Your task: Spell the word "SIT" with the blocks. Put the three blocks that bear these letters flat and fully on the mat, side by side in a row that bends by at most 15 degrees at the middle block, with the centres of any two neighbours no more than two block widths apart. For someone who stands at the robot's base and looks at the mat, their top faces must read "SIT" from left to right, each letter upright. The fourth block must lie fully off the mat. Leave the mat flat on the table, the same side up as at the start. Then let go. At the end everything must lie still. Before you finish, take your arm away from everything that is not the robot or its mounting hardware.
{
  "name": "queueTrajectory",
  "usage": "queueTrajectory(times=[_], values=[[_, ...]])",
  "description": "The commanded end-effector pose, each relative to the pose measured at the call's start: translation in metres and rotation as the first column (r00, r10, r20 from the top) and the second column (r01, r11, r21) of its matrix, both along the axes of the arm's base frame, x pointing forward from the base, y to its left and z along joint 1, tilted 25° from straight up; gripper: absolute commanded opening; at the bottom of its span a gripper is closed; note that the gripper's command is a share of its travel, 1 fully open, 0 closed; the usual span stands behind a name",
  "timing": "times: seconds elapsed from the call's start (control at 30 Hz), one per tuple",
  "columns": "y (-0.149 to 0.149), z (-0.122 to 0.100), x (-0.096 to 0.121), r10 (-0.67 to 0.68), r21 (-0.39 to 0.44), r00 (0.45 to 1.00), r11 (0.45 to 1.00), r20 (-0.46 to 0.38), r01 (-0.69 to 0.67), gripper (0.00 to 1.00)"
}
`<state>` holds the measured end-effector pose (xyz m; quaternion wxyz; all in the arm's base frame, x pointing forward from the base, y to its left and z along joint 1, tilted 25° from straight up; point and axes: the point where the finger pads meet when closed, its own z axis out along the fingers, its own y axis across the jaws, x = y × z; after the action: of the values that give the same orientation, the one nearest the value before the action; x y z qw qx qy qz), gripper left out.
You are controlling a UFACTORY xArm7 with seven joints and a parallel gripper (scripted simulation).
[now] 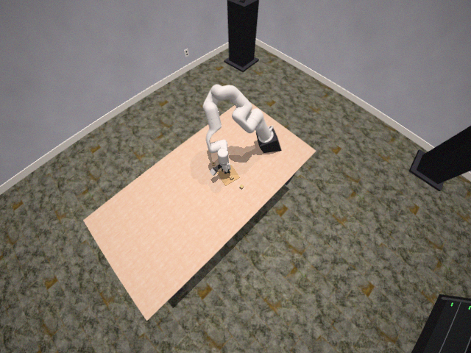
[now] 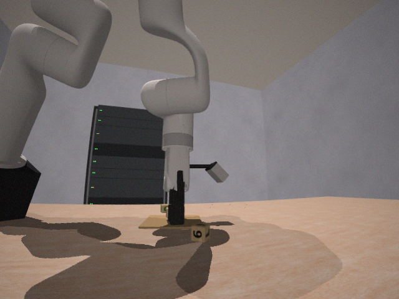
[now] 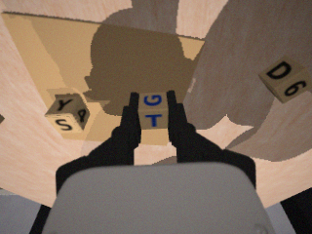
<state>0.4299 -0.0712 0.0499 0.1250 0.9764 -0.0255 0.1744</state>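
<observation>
My gripper (image 3: 153,102) (image 2: 176,218) (image 1: 229,175) is shut on a tan block (image 3: 153,113) with a blue T on top and a blue G on its far side. It holds the block low over the near edge of the tan mat (image 3: 58,54) (image 2: 153,222) (image 1: 235,177). A block with a black S on top (image 3: 66,116) lies at the mat's left edge, with Y on its far side. A block showing D and 6 (image 3: 286,79) (image 2: 200,233) (image 1: 241,187) lies on the table, off the mat to the right. In the exterior view another block (image 2: 164,208) peeks out behind the fingers.
The robot's black base (image 1: 269,142) (image 2: 14,189) stands on the wooden table (image 1: 160,235) (image 2: 290,244) to the left of the mat in the exterior view. A dark server rack (image 2: 125,157) stands beyond the table.
</observation>
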Motion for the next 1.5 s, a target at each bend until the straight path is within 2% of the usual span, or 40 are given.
queueTrajectory(times=[0.0, 1.07, 1.1, 1.17, 1.2, 1.27, 1.3, 1.37, 1.4, 1.47], values=[[0.0004, 0.0006, 0.0007, 0.001, 0.0, 1.0, 1.0, 0.002, -0.001, 0.21], [0.0004, 0.0006, 0.0007, 0.001, 0.0, 1.0, 1.0, 0.002, -0.001, 0.21], [0.0004, 0.0006, 0.0007, 0.001, 0.0, 1.0, 1.0, 0.002, -0.001, 0.26], [0.0004, 0.0006, 0.0007, 0.001, 0.0, 1.0, 1.0, 0.002, -0.001, 0.26], [0.0004, 0.0006, 0.0007, 0.001, 0.0, 1.0, 1.0, 0.002, -0.001, 0.3], [0.0004, 0.0006, 0.0007, 0.001, 0.0, 1.0, 1.0, 0.002, -0.001, 0.3], [0.0004, 0.0006, 0.0007, 0.001, 0.0, 1.0, 1.0, 0.002, -0.001, 0.34], [0.0004, 0.0006, 0.0007, 0.001, 0.0, 1.0, 1.0, 0.002, -0.001, 0.34], [0.0004, 0.0006, 0.0007, 0.001, 0.0, 1.0, 1.0, 0.002, -0.001, 0.38], [0.0004, 0.0006, 0.0007, 0.001, 0.0, 1.0, 1.0, 0.002, -0.001, 0.38]])
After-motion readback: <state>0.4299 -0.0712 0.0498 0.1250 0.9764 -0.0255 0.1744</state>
